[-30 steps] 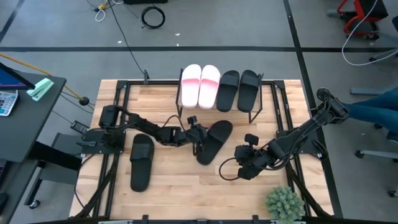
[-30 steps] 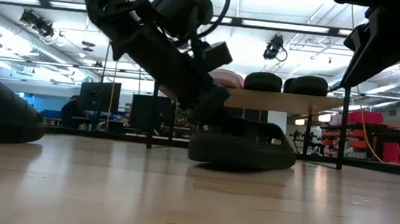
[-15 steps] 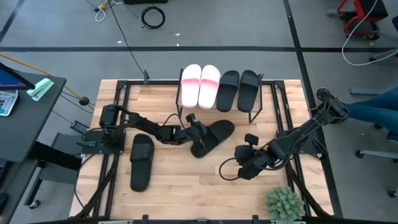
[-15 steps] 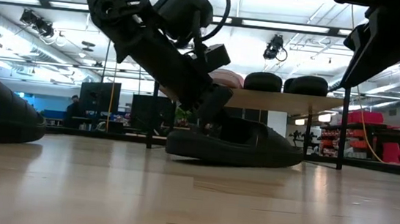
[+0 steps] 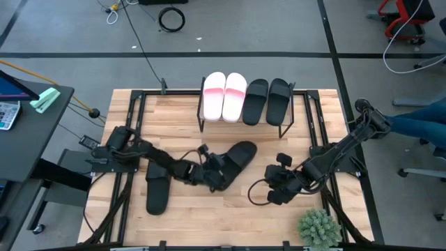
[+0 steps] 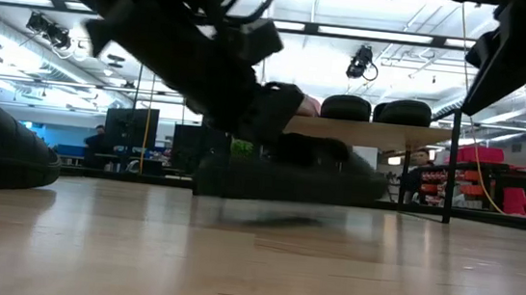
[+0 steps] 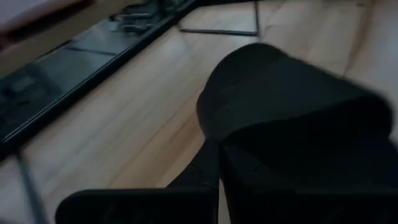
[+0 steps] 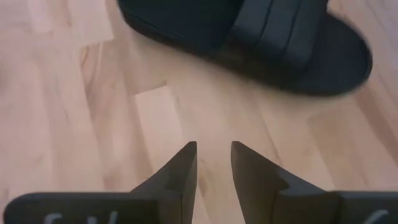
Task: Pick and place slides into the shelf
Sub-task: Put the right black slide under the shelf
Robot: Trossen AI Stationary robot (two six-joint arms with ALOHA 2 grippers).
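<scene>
A black slide (image 5: pixel 235 159) hangs just above the table's middle, with my left gripper (image 5: pixel 214 175) shut on it; the low view shows the slide (image 6: pixel 289 179) off the wood with its shadow beneath. Its wide strap (image 7: pixel 286 99) arches beyond the fingers. A second black slide (image 5: pixel 157 183) lies flat on its sole at the table's left. The shelf (image 5: pixel 286 127) stands at the far edge, with two pink-and-white slides (image 5: pixel 224 96) and two black slides (image 5: pixel 267 100) resting on its top board. My right gripper (image 5: pixel 277 189) waits open at the near right, over bare wood (image 8: pixel 214 152). My left gripper pinches the black slide between its two fingers at the sole's rim (image 7: pixel 214 134), at the end behind the strap. The fingers (image 7: pixel 199 186) come slanting down from the table's left. The slide is lifted clear of the table and hangs about level.
A small green plant (image 5: pixel 318 229) stands at the near right corner. Black rails (image 5: pixel 139 104) run along the table's left and right sides. Bare wood lies between the held slide and the shelf. People and desks show far behind the table in the low view.
My left gripper has taken hold of the black slide and drawn back toward the table's near-left. The slide lay on the wood a second ago; it now hangs clear of the table, still pointing much the same way.
</scene>
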